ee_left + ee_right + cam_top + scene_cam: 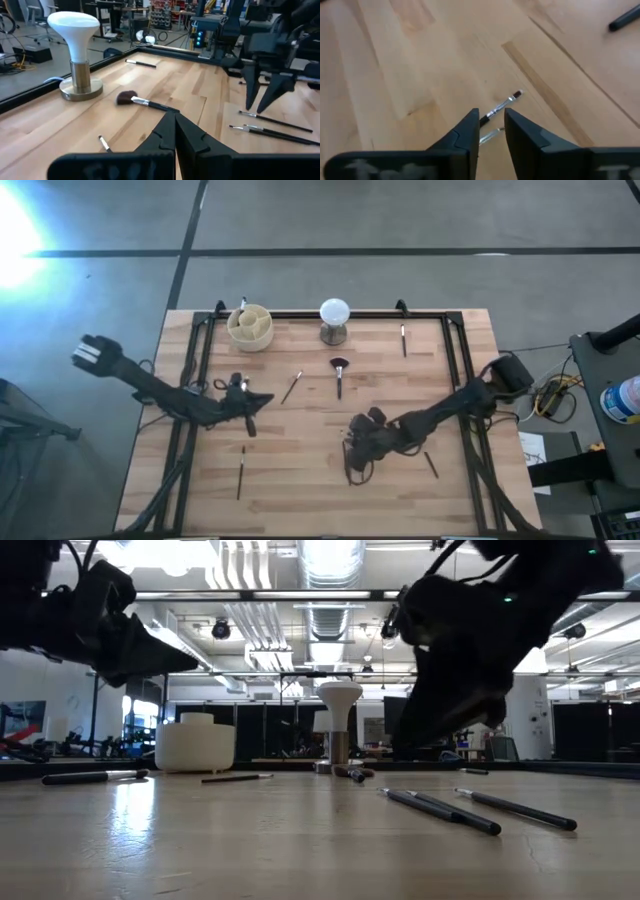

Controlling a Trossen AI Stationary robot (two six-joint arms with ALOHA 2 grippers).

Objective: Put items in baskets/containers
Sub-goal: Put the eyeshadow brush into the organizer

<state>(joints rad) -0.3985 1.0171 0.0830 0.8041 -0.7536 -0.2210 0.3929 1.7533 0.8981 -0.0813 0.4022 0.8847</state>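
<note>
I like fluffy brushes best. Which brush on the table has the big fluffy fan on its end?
The fan brush lying in the middle of the table, just in front of the white ball on its stand. The other brushes have thin little tips.

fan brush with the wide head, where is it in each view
High view: fan brush at table centre, just below the white ball on its stand.
Low view: only a dark shape at the stand's foot, probably the brush.
Left wrist view: lying beside the stand, head towards it.
Right wrist view: not in it.
Shared landmark: the white ball on its stand.
</note>
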